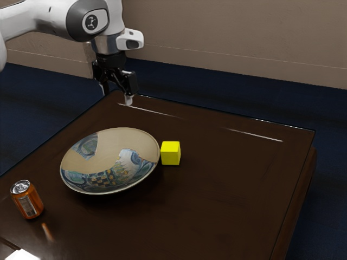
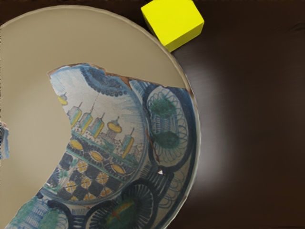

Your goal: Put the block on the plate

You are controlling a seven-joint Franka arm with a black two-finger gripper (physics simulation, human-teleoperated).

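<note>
At the exterior view's upper left, the black tool (image 1: 117,97) has its fingers spread, holding nothing. A yellow block (image 1: 171,153) sits near centre on the dark counter (image 1: 227,200), close against the wide patterned plate (image 1: 111,142). With so little room, a descending finger could strike the rim and shift the plate.

The wrist view crops plate (image 2: 114,40) and block (image 2: 172,23).

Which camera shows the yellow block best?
The exterior view: it shows the yellow block whole, on the table beside the plate. The wrist view shows it closer, by the plate's rim, but the picture's edge crops it.
</note>
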